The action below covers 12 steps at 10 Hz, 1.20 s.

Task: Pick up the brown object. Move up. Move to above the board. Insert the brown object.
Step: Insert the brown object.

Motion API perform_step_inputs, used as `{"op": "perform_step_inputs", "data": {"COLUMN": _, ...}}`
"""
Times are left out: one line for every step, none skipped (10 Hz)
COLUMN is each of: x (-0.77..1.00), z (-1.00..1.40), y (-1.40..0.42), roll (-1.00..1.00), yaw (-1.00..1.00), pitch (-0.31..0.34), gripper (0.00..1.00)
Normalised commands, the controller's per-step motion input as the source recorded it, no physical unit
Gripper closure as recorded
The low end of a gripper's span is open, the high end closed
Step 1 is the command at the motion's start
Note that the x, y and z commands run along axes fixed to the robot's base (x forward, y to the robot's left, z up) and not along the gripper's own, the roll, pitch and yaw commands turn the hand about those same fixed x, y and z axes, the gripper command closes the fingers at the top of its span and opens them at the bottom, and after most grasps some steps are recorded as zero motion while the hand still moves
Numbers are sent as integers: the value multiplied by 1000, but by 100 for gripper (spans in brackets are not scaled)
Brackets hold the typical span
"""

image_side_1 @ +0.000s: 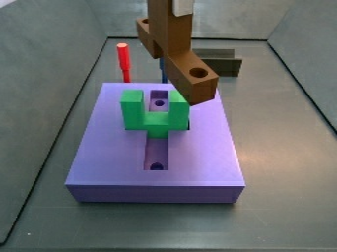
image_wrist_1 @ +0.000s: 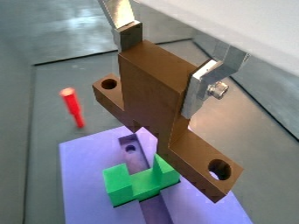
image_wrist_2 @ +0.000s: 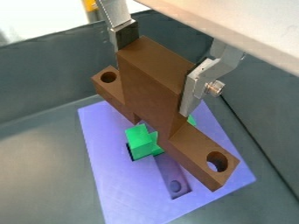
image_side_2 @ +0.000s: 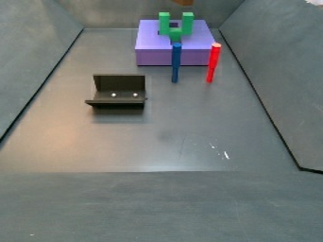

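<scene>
My gripper [image_wrist_1: 163, 66] [image_wrist_2: 162, 66] is shut on the brown object [image_wrist_1: 152, 96] [image_wrist_2: 152, 87], its silver fingers pressing on two opposite sides of the upright bar. The crosspiece with round holes hangs below the fingers. In a side view the brown object [image_side_1: 184, 69] hangs above the board [image_side_1: 198, 148], partly in front of the green U-shaped block [image_side_1: 138, 113]. In both wrist views the lavender board [image_wrist_1: 82, 175] [image_wrist_2: 111, 157] and green block [image_wrist_1: 128, 184] [image_wrist_2: 142, 142] lie directly underneath. The board's groove [image_side_1: 156, 157] shows two holes.
A red peg [image_side_1: 122, 61] [image_side_2: 213, 61] [image_wrist_1: 73, 107] and a blue peg [image_side_2: 175, 61] stand on the floor beside the board [image_side_2: 151, 47]. The dark fixture [image_side_2: 116, 92] [image_side_1: 224, 65] sits on the grey floor farther off. Grey walls close in the workspace.
</scene>
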Motion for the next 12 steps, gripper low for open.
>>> {"op": "perform_step_inputs", "data": {"x": 0, "z": -240, "y": 0, "roll": -117, "yaw": -966, "pitch": -1, "gripper": 100}}
{"op": "perform_step_inputs", "data": {"x": 6, "z": -354, "y": 0, "roll": -77, "yaw": -1000, "pitch": 0, "gripper": 100}}
{"op": "perform_step_inputs", "data": {"x": 137, "z": -357, "y": 0, "roll": -73, "yaw": -814, "pitch": 153, "gripper": 100}}
{"op": "perform_step_inputs", "data": {"x": 37, "z": -386, "y": 14, "roll": -44, "yaw": -737, "pitch": 290, "gripper": 100}}
{"op": "perform_step_inputs", "data": {"x": 0, "z": -357, "y": 0, "roll": -53, "yaw": -763, "pitch": 316, "gripper": 100}}
{"op": "perform_step_inputs", "data": {"x": 60, "z": -246, "y": -69, "roll": -66, "yaw": -694, "pitch": 214, "gripper": 100}}
{"op": "perform_step_inputs", "data": {"x": -29, "z": -200, "y": 0, "roll": -120, "yaw": -149, "pitch": 0, "gripper": 100}}
{"op": "perform_step_inputs", "data": {"x": -209, "z": -83, "y": -37, "roll": -121, "yaw": -17, "pitch": -64, "gripper": 100}}
{"op": "perform_step_inputs", "data": {"x": -280, "z": -40, "y": -69, "roll": -139, "yaw": 0, "pitch": -61, "gripper": 100}}
{"op": "perform_step_inputs", "data": {"x": -369, "z": 0, "y": -40, "roll": -183, "yaw": -14, "pitch": -74, "gripper": 100}}
{"op": "perform_step_inputs", "data": {"x": -320, "z": 0, "y": -43, "roll": -249, "yaw": -26, "pitch": -96, "gripper": 100}}
{"op": "perform_step_inputs", "data": {"x": -251, "z": -31, "y": 0, "roll": -270, "yaw": -43, "pitch": -121, "gripper": 100}}
